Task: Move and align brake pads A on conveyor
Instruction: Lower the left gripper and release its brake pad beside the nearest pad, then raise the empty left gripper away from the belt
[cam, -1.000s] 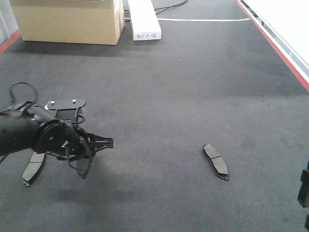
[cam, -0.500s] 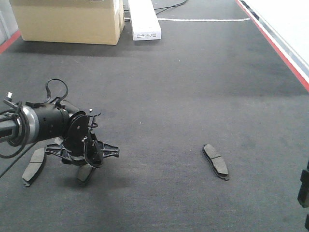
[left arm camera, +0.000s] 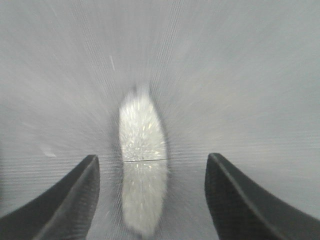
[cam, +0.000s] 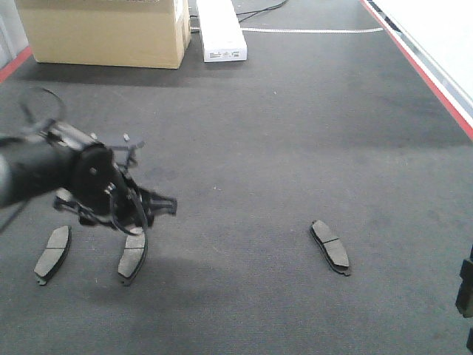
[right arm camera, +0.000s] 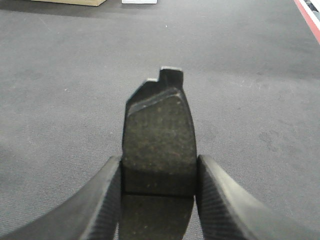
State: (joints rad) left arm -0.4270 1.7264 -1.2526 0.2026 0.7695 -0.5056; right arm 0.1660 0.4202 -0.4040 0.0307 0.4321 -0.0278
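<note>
Front-facing view: wide dark charcoal felt conveyor (cam: pixel 295 133) with red edge stripes carries three small dark grey curved brake pads, two near its left edge (cam: pixel 53 254) (cam: pixel 133 255), one toward the right (cam: pixel 330 246). Left pincer (cam: pixel 140 211) hovers apart above the second. Right pincer (right arm camera: pixel 157 200) clamps a fourth pad (right arm camera: pixel 159 150).

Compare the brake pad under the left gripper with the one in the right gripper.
The pad below the left gripper lies free on the conveyor, jaws open and apart from it; the right gripper clamps its pad above the belt. Both are dark, oblong, grooved pads.
</note>
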